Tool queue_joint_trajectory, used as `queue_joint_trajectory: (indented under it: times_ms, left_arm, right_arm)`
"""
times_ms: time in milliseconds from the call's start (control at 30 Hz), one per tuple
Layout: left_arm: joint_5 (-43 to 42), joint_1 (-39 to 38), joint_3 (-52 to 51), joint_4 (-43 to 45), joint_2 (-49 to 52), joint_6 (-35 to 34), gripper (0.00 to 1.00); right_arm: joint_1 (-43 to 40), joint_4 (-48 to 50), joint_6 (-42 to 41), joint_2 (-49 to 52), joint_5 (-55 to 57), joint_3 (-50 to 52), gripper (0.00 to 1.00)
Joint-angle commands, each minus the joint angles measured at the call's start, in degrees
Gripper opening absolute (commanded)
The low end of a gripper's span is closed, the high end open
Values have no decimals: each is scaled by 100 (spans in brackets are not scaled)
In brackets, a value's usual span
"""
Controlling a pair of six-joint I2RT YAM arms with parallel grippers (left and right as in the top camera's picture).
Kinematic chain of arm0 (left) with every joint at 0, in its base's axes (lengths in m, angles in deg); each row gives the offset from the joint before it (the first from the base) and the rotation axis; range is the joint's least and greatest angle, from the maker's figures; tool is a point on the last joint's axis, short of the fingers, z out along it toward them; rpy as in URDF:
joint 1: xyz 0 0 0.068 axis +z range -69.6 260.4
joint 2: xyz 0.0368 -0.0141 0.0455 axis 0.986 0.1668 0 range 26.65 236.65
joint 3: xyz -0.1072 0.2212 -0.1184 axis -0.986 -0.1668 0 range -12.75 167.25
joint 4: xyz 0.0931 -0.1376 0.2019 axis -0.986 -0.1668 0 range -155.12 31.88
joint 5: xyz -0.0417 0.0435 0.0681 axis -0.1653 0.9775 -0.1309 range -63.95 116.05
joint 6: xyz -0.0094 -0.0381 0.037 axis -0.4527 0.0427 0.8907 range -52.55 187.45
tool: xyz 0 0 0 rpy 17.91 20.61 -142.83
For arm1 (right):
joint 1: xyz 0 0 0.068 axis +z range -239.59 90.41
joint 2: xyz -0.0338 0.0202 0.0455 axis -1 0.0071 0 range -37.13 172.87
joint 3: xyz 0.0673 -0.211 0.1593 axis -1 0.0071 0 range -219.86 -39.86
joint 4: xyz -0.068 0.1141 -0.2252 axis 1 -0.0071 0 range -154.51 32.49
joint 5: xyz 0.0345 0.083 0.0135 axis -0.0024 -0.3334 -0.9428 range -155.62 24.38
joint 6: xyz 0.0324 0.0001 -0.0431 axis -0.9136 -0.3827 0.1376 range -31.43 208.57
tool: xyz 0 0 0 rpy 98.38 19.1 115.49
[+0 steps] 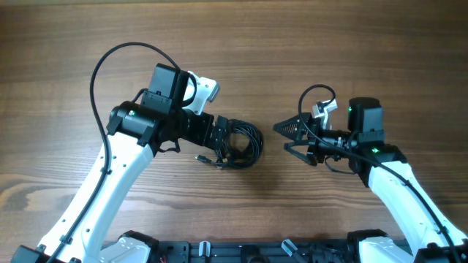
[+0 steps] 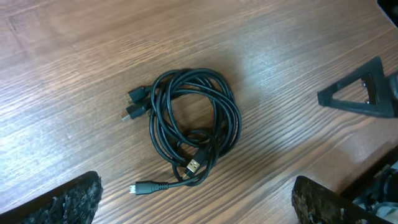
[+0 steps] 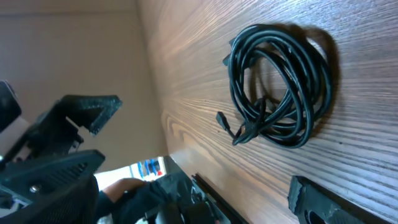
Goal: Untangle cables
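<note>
The cables [image 2: 229,121] lie in a flat coil on the table [image 1: 73,44] between the two arms, directly under the left gripper [image 1: 223,140] and near the right gripper [image 1: 284,137]. Both grippers have their fingers spread wide and hold nothing.

We judge the cords light, limp and a little slick, so the coil is likely to sag and slide rather than lift as one piece. The stiff plugs [image 2: 135,104] look like the surest handles. We would take a free plug end with one gripper and pin the loops with the other.

The coil is nearly round, only slightly longer from top to bottom in the left wrist view. Two plugs stick out at its edge, and another trails away on a short tail.
</note>
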Motion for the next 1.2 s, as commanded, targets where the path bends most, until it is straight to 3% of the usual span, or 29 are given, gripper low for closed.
queue_joint_trajectory:
  times_ms: [0,167,300,400,467,567,600,667,700,767,900,1000,1167]
  left_arm:
    - [70,-24,101,122,28,133,100]
    - [470,-20,101,160,28,87,100]
    - [973,125,101,343,31,-372,100]
    - [975,214,101,533,31,-649,100]
    - [973,212,101,549,39,-651,100]
    - [1016,212,96,546,168,-643,100]
    - [1016,212,94,546,197,-643,100]
    - [1016,212,94,553,299,-643,100]
    - [1016,212,94,555,363,-643,100]
    - [1014,212,94,553,452,-619,100]
    - [1014,205,52,533,623,-131,100]
    - [992,205,50,531,837,313,100]
    - [822,201,50,531,1272,575,100]
  right_arm:
    - [262,17,227,-175,463,-68,100]
    - [918,15,973,-179,1574,-70,100]
    - [1980,15,2935,-177,3626,-70,100]
    - [2184,13,3560,-170,4953,-70,100]
    - [2184,85,4487,-168,4996,-70,100]
    - [2184,181,7294,-166,4122,-68,97]
    - [2184,188,7809,-166,3891,-68,94]
    - [2184,199,8819,-155,3206,-68,81]
    - [2184,197,9173,-133,3040,-66,68]
    - [2184,186,9436,-133,2933,-66,58]
    - [2184,179,9842,-70,2264,-57,60]
    - [2184,190,9908,142,2267,-26,64]
    - [2337,385,10179,577,2249,-26,63]
